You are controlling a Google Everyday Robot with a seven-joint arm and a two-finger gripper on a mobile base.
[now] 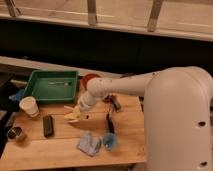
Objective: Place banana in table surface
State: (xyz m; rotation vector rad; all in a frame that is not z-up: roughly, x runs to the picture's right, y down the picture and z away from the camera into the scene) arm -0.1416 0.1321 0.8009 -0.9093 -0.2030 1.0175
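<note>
Gripper (pixel 76 114) fingers hidden against banana (pixel 71 116); robot body (pixel 180 125) cut off at right and bottom edges.

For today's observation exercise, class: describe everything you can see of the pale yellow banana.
The pale yellow banana is a curved fruit lying low over the light wooden table, just right of the black rectangular device and below the green plastic tray. The gripper is at its right end; whether the banana rests on the wood is unclear.
</note>
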